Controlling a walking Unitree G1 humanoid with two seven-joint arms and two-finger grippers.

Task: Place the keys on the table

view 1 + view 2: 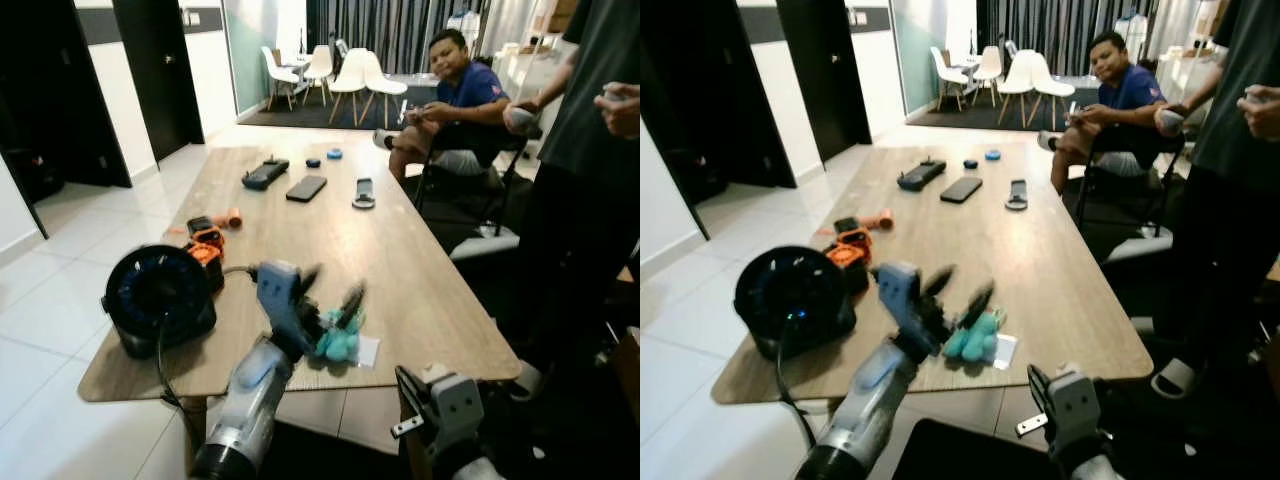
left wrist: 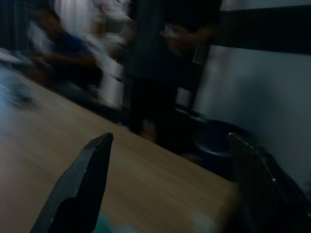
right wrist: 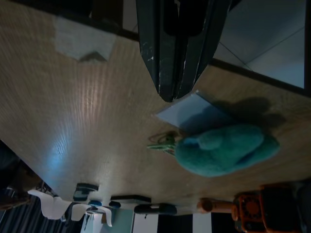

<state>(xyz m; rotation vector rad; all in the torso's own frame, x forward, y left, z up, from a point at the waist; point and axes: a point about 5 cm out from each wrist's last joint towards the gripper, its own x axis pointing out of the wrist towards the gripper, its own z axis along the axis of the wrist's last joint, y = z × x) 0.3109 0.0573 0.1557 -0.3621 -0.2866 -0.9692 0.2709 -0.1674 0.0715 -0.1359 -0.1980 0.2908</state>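
Observation:
The keys are a teal plush keychain (image 1: 338,345) with a small key bunch (image 3: 163,141) and a white card (image 3: 192,114). They lie on the wooden table (image 1: 400,260) close to its front edge. My left gripper (image 1: 330,290) hovers well above and on the near side of the plush, open, with its two black fingers (image 2: 82,184) spread wide and nothing between them. Down by the table's front edge, my right gripper (image 3: 169,97) is shut and empty, with its tips near the card.
A black round fan (image 1: 158,295) and an orange tool (image 1: 207,245) stand at the front left. A phone (image 1: 306,187), a controller (image 1: 265,173) and a remote (image 1: 364,190) lie farther back. A seated person (image 1: 455,95) and a standing person (image 1: 580,150) are on the right.

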